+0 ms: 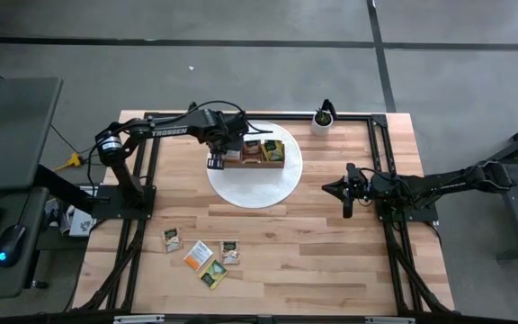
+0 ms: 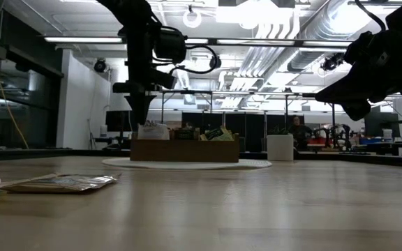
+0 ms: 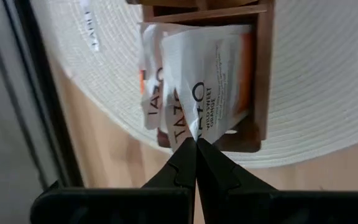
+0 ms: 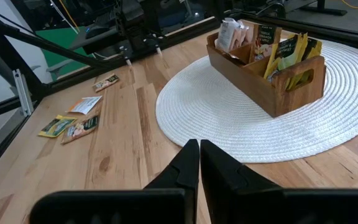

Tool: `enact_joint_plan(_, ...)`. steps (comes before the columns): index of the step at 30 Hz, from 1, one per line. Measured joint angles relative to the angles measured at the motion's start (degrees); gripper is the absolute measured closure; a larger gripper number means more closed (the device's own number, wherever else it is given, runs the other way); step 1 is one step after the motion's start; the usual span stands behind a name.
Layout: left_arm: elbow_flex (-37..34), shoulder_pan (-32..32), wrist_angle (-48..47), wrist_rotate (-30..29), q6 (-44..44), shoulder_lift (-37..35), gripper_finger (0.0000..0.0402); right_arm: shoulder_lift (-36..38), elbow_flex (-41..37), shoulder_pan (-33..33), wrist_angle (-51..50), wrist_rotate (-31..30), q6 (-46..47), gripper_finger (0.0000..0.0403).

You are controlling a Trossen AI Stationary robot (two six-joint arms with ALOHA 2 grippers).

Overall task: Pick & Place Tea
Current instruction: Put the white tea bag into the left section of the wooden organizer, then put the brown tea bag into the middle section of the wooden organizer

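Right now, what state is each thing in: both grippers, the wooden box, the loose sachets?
left gripper: shut on white-orange sachet, above the end compartment of the box.
right gripper: shut, empty, off to the side above the table.
wooden box: upright on the round mat, sachets inside.
loose sachets: four, flat on the table.

White-orange tea sachets (image 3: 210, 74) in end compartment of wooden box (image 3: 263, 68): "TAZO" printed on at least two; smaller lines beneath on front one, partly legible, appears "WILD SWEET ORANGE".
Left arm (image 1: 165, 130): white lettering "TROSSEN" along upper link, high view.
Loose sachets on table (image 1: 200, 254): print too small to read.
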State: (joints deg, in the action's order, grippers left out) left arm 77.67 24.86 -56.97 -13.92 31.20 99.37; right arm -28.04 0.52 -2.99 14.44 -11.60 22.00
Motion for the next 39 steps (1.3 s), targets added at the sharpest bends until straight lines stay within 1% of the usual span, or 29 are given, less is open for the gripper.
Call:
enact_joint_plan(3,0.00,0.51,0.19,-1.01,0.99,0.00,0.0401,0.01,-0.01,-0.01,0.00,0.02,0.00,0.0391)
enact_joint_plan(9,0.00,0.66,1.61,-0.94,1.33,0.00,0.0401,0.00,0.02,0.00,0.00,0.02,0.00,0.0391)
enact_joint_plan(14,0.00,0.63,1.41,1.81,1.51,0.00,0.0401,-0.01,0.02,-0.01,0.00,0.00,0.00,0.0391)
enact_joint_plan(17,0.00,0.65,1.24,2.19,1.24,0.00,0.0401,0.01,0.00,0.01,0.00,0.00,0.00,0.0391)
enact_joint_plan(21,0.00,0.62,0.77,0.16,1.09,0.00,0.0401,0.00,0.00,-0.01,0.00,0.02,0.00,0.0391)
enact_joint_plan(24,0.00,0.63,-0.14,-0.02,1.55,0.00,0.0397,0.01,-0.01,0.00,0.00,0.00,0.00,0.0391)
enact_joint_plan(26,0.00,0.63,-0.70,-0.02,1.69,0.00,0.0385,0.01,-0.01,0.00,0.00,0.00,0.00,0.0391)
enact_joint_plan(28,-0.02,0.62,-0.67,-0.02,2.02,-0.06,0.0363,0.00,0.01,0.01,0.00,0.01,0.00,0.0391)
enact_joint_plan(35,-0.02,-0.37,-0.66,-0.77,2.12,-0.17,0.0263,0.01,0.02,-0.02,0.00,0.00,0.00,0.0391)
enact_joint_plan(39,-0.02,-1.07,-0.85,-1.43,2.37,-1.13,0.0218,0.01,0.00,0.00,0.00,0.00,0.00,0.0391)
